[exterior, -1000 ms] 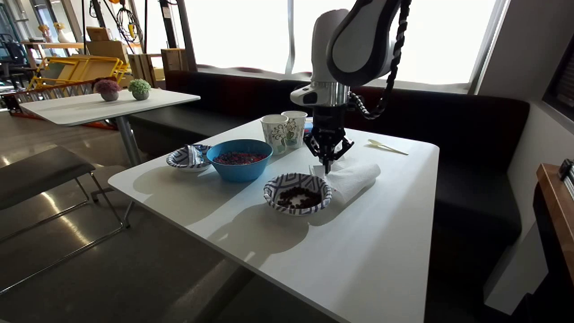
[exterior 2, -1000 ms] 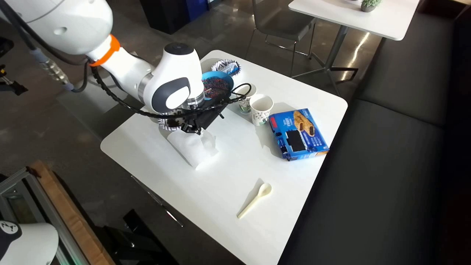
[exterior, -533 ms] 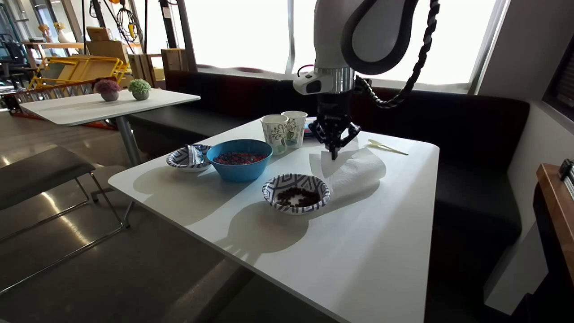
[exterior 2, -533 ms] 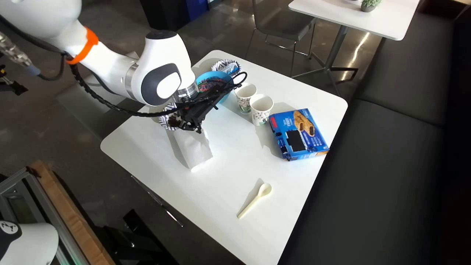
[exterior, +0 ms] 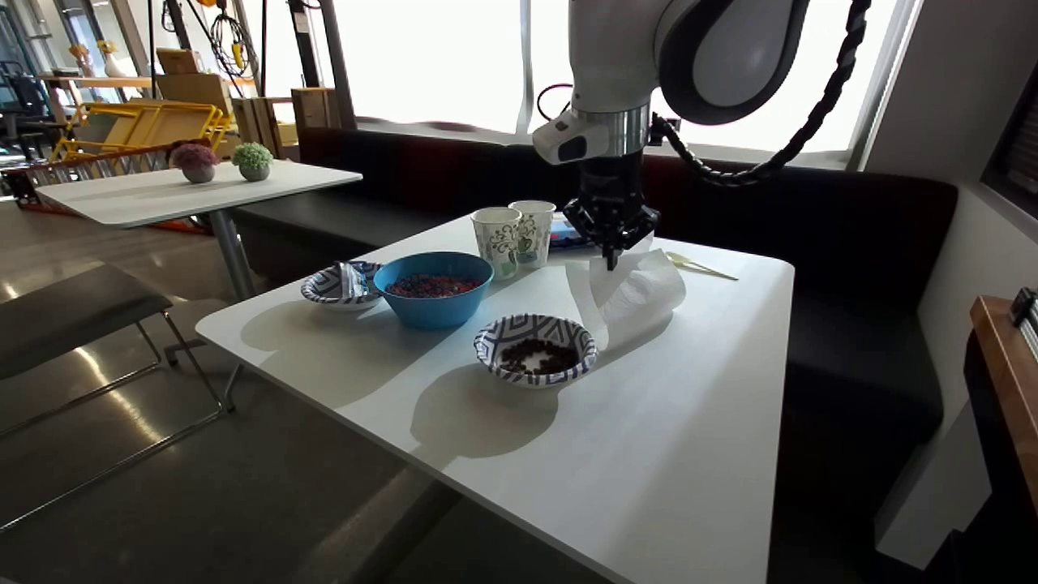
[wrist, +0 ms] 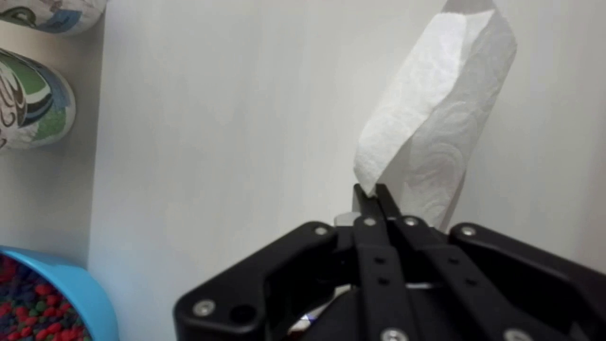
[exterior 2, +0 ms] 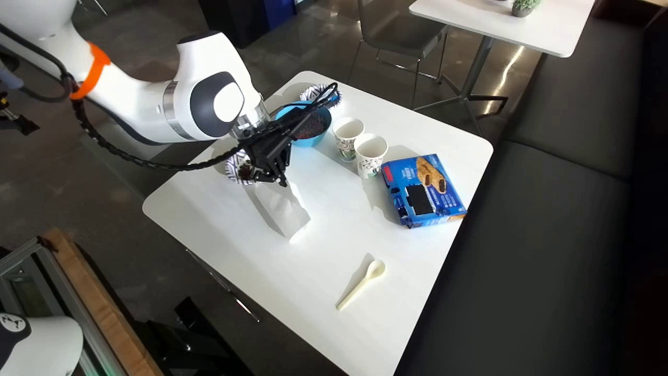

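2 black fingers (wrist: pixel 367 208) pinch a corner of a white paper towel (wrist: pixel 421 90) between their tips, with hardly any gap left. The gripper (exterior: pixel 612 261) points down over the white table (exterior 2: pixel 334 250), and the towel hangs from it in a loose curl; whether its lower edge touches the tabletop is hard to tell. Just beside the towel sits a patterned bowl (exterior: pixel 531 326) with dark brown bits (exterior: pixel 561 359) inside. Behind the gripper rises the white arm (exterior 2: pixel 135 107), an orange band (exterior 2: pixel 93 73) around it. Farther out stands a blue bowl (exterior: pixel 438 312) of red, green and dark pieces (wrist: pixel 28 303), and close by it another patterned bowl (exterior: pixel 323 285) holds a shiny packet (exterior: pixel 354 281). 2 paper cups (exterior 2: pixel 370 163) stand upright side by side near the blue bowl, with a blue box (exterior 2: pixel 425 190) lying flat beside them. A pale spoon (exterior 2: pixel 374 270) lies well apart from the cups. Beyond the table are a dark bench (exterior 2: pixel 569 209), a gray chair (exterior: pixel 73 316) and another table (exterior: pixel 146 203) bearing 2 potted plants (exterior: pixel 253 158), 1 pinkish and 1 green.
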`<state>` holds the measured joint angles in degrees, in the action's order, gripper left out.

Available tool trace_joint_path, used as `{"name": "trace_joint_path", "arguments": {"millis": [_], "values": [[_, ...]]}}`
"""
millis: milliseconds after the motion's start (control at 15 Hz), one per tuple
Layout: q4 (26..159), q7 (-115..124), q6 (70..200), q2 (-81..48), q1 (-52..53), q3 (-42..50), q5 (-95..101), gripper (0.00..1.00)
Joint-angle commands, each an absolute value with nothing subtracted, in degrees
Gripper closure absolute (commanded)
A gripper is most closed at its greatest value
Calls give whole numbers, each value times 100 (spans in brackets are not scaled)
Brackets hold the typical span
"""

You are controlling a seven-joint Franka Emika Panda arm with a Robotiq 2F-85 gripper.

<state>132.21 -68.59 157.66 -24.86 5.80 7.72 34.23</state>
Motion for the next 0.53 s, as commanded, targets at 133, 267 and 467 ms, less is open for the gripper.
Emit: {"name": "trace_joint_path", "arguments": {"millis": [133,267,467], "values": [[13372,-5717,15268,-2027,775,774,4604,100],[13352,-5466,15064,-1924,721,634,4901,100],[13291,-5234,14697,-1822,643,406,5169,100]]}}
